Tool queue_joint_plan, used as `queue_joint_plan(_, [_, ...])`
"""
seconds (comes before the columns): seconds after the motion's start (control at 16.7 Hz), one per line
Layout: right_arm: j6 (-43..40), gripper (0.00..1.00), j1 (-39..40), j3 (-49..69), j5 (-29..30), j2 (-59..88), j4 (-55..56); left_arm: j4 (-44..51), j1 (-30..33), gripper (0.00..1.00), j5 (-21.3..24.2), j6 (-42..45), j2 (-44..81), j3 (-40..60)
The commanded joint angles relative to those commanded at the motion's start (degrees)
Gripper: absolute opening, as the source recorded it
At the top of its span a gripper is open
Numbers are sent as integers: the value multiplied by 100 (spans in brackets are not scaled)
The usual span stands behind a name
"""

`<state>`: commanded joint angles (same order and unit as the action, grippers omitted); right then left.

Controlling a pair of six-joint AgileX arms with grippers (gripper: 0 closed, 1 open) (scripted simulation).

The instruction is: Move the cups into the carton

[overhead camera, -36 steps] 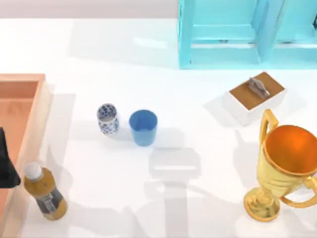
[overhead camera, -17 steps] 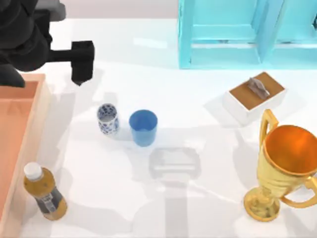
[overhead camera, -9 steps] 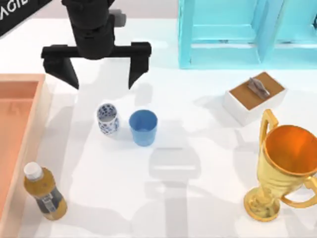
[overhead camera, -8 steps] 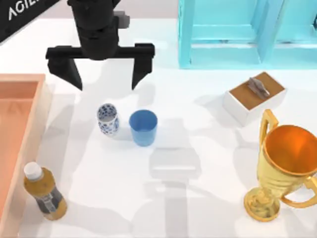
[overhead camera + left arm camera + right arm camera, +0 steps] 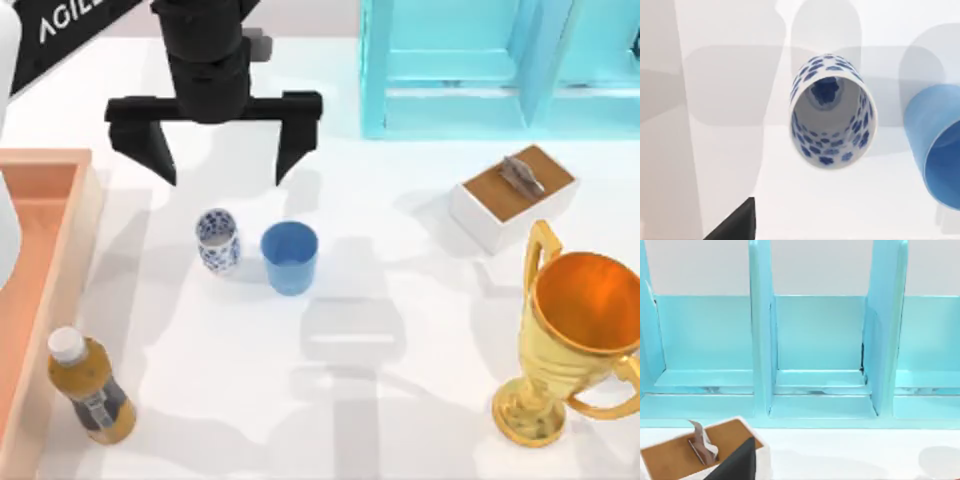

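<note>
1. My left gripper (image 5: pixel 216 172) hangs over the table (image 5: pixel 400 400) toward its far left part, spread wide, with its two dark fingers (image 5: pixel 150 150) pointing down at the surface.
2. The white cup (image 5: pixel 217 240) with the blue floral pattern stands upright on the table, just nearer the camera than my left gripper and roughly between its fingers as seen from above. The fingers are apart from it.
3. The blue cup (image 5: pixel 289 257) stands upright just beside the white cup, on its right. It is plain and a little larger. I cannot tell whether the two touch.
4. In my left wrist view I look down into the mouth of the white cup (image 5: pixel 830 112); blue flowers mark its inner wall and base. The rim of the blue cup (image 5: pixel 937 145) shows at the picture's edge.
5. The carton (image 5: pixel 60 260), orange-brown with a pale raised rim, lies at the table's left edge, well apart from both cups. Neither cup is in it.
6. A bottle (image 5: pixel 90 390) of amber liquid with a white cap stands near the carton's right wall, at the near left of the table.
7. A gold trophy (image 5: pixel 570 340) stands at the near right. A small white box (image 5: pixel 512 197) with a brown top sits beyond it.
8. A turquoise rack (image 5: pixel 480 60) stands at the far right of the table; my right wrist view faces its compartments (image 5: pixel 820 350) and the box (image 5: pixel 685 455).
9. I cannot tell how my right gripper's fingers stand.
</note>
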<state>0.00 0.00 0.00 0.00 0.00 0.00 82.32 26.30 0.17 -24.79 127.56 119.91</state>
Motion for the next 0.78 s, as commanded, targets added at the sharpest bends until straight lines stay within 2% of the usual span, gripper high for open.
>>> queue_joint_plan(0.18, [0, 100, 0, 0, 0, 0, 0, -395, 9, 100, 5, 13, 36, -390])
queue_joint_plan(0.54, [0, 100, 0, 0, 0, 0, 0, -1963, 12, 100, 6, 10, 187, -1767])
queue_joint_plan(0.78, [0, 100, 0, 0, 0, 0, 0, -2121, 14, 100, 6, 9, 211, -1917])
